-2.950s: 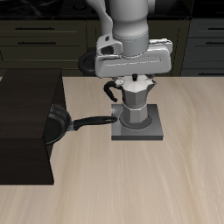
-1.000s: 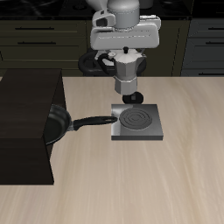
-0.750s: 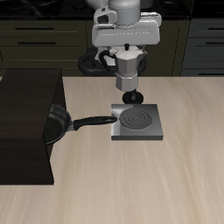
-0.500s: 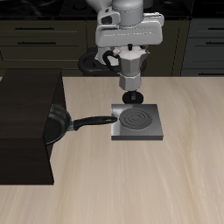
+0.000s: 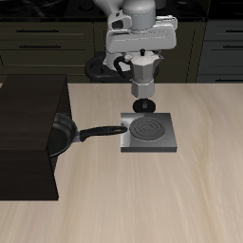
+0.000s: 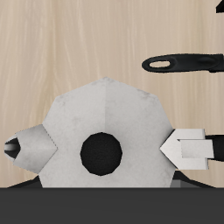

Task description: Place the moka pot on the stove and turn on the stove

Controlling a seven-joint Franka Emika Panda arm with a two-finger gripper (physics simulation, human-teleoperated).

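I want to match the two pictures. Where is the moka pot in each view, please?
Exterior view: the moka pot hangs in the gripper, raised above the table behind the stove.
Wrist view: the moka pot is seen from above, its black lid knob in the middle, between the fingers.
Shared landmark: the frying pan's handle.

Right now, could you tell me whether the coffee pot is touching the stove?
Apart. The exterior view shows the coffee pot held up in the end effector, its base hanging clear above and behind the bare stove.
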